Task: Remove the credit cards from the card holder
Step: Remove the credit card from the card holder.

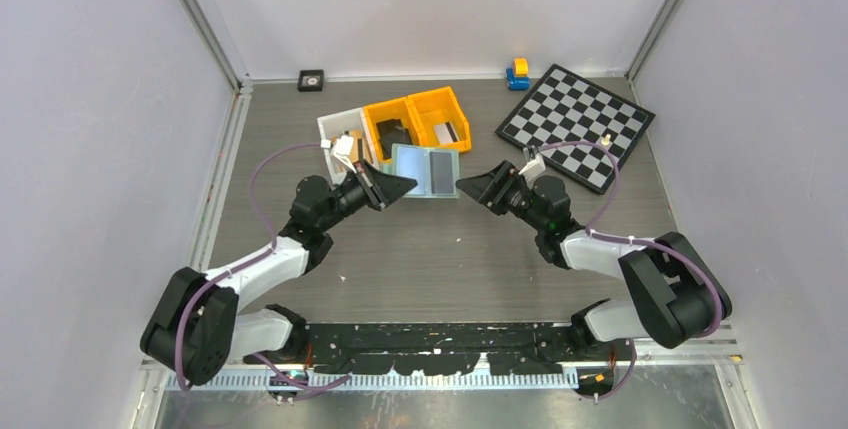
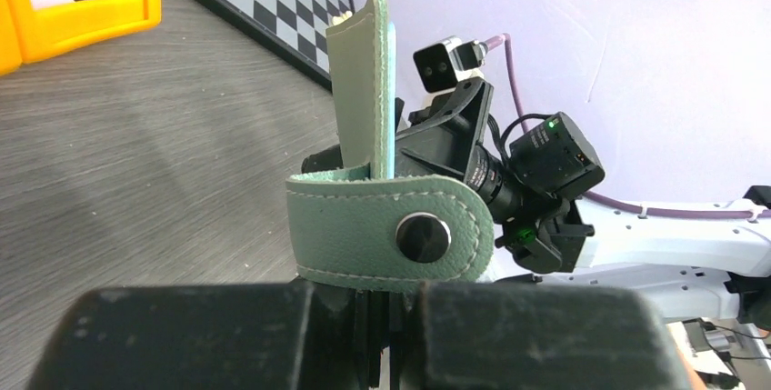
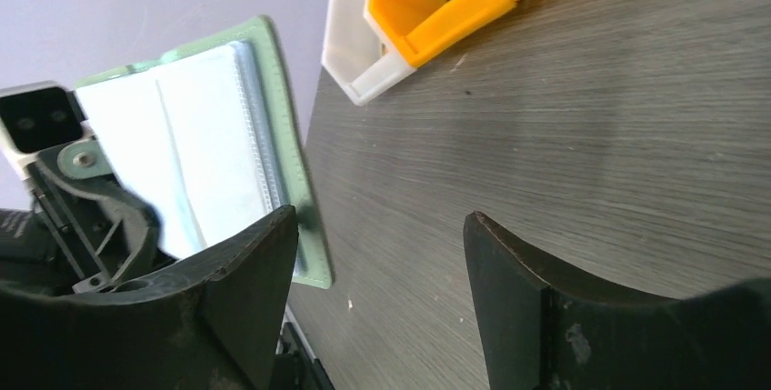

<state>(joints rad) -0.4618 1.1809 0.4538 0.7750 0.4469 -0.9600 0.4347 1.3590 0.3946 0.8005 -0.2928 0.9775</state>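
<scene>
The pale sage-green card holder is held open above the table, its clear light-blue sleeves facing up. My left gripper is shut on its left edge. In the left wrist view the holder stands on edge, its snap strap just above my jaws. My right gripper is open and empty, just right of the holder. In the right wrist view the open holder shows beside my left finger, not between the jaws. I can make out a white card with a black stripe in the right orange bin.
Two orange bins and a white bin stand just behind the holder. A black-and-white checkerboard lies at the back right, with a small blue and yellow toy behind it. A small black square object sits by the back wall.
</scene>
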